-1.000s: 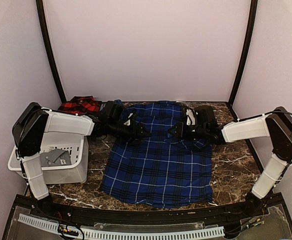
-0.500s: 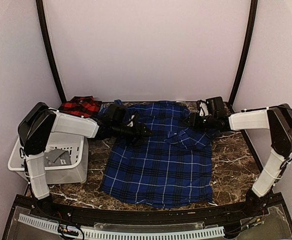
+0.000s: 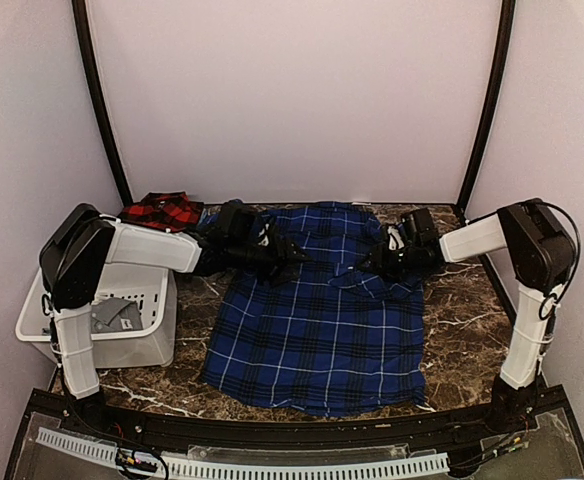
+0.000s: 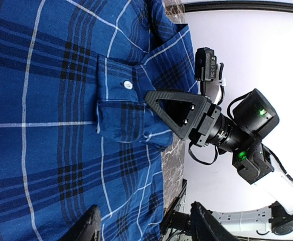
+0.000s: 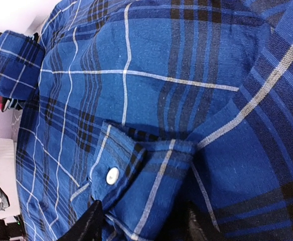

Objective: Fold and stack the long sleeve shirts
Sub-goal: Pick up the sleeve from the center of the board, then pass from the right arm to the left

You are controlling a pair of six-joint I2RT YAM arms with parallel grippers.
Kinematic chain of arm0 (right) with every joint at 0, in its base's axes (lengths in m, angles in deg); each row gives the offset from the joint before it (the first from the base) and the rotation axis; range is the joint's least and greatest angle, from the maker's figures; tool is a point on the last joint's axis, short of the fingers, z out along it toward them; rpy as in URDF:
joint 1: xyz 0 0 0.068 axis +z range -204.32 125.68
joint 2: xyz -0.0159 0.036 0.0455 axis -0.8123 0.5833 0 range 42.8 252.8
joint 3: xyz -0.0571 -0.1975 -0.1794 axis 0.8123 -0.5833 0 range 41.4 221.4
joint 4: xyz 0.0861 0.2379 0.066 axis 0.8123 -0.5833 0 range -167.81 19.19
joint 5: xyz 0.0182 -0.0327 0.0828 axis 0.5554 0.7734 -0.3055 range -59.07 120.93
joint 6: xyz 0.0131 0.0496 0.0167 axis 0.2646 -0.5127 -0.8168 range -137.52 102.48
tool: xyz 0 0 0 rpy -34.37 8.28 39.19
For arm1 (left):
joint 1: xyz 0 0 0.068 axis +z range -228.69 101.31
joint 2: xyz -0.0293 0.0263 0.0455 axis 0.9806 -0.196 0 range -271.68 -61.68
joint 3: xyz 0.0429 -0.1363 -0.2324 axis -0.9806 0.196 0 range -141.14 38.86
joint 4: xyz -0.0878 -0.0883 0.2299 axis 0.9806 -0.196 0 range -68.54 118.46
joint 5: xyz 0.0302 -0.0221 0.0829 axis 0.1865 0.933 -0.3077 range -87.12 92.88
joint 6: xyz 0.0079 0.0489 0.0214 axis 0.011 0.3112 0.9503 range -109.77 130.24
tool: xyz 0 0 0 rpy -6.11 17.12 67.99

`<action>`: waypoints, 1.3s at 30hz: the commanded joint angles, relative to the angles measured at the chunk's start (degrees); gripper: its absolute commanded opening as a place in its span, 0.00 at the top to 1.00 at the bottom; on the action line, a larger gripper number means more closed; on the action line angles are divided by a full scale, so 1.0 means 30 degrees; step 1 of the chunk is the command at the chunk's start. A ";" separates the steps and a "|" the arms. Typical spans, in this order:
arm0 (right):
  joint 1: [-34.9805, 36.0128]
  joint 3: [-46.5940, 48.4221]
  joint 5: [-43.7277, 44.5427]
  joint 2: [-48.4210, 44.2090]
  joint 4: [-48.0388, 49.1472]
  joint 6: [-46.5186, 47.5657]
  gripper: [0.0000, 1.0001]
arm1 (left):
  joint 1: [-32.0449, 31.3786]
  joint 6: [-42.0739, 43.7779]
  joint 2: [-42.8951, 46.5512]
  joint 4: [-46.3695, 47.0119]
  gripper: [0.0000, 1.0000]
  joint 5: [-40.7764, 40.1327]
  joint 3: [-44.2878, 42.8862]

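Observation:
The dark blue plaid shirt [image 3: 317, 320] lies spread flat in the middle of the table, only the right sleeve folded in over its upper part. My left gripper [image 3: 290, 253] hovers open over the shirt's upper left; in the left wrist view [image 4: 144, 228] its fingers stand wide apart with cloth below. My right gripper [image 3: 372, 262] is open at the folded right sleeve. In the right wrist view [image 5: 141, 226] the sleeve cuff [image 5: 136, 170] with its white button [image 5: 112, 175] lies between the spread fingers. The red-and-black shirt [image 3: 162, 210] lies bunched at the back left.
A white plastic basket [image 3: 142, 345] holding grey cloth stands at the left, below my left arm. The dark marble table [image 3: 467, 330] shows to the right of the shirt. Walls close in the back and both sides.
My right gripper drew back to the right, then came down to the folded sleeve cuff. My left gripper shifted slightly toward the back right.

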 commanded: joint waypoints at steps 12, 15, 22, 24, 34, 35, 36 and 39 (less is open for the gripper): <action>0.2789 -0.1510 0.2065 -0.3158 0.3139 0.1627 0.99 | -0.0486 -0.6859 -0.0028 0.2761 0.37 -0.0273 0.0067; 0.3740 -0.2734 0.2875 -0.4095 0.4090 0.2375 1.00 | -0.0722 -0.7895 -0.0125 0.3507 0.37 -0.0501 0.0037; 0.5834 -0.4307 0.5449 -0.5064 0.5044 0.4706 1.00 | -0.0937 -0.8949 -0.0718 0.3825 0.32 -0.0403 -0.0073; 0.6391 -0.4623 0.6062 -0.5280 0.5367 0.5490 1.00 | -0.0963 -0.8981 -0.0764 0.3806 0.29 -0.0359 -0.0010; 0.8492 -0.5001 0.9350 -0.5545 0.6080 0.8497 0.96 | -0.0960 -0.9229 -0.0894 0.3386 0.21 0.0128 0.0577; 0.8680 -0.5015 0.9638 -0.5618 0.6190 0.8784 0.96 | -0.0967 -0.9278 -0.0892 0.3371 0.21 0.0166 0.0654; 0.8835 -0.5016 0.9883 -0.5658 0.6273 0.9105 0.95 | -0.0951 -0.9305 -0.0892 0.3382 0.20 0.0180 0.0747; 0.9285 -0.4754 1.0552 -0.5542 0.6157 1.0225 0.95 | -0.0896 -0.9429 -0.0986 0.3427 0.19 0.0239 0.0858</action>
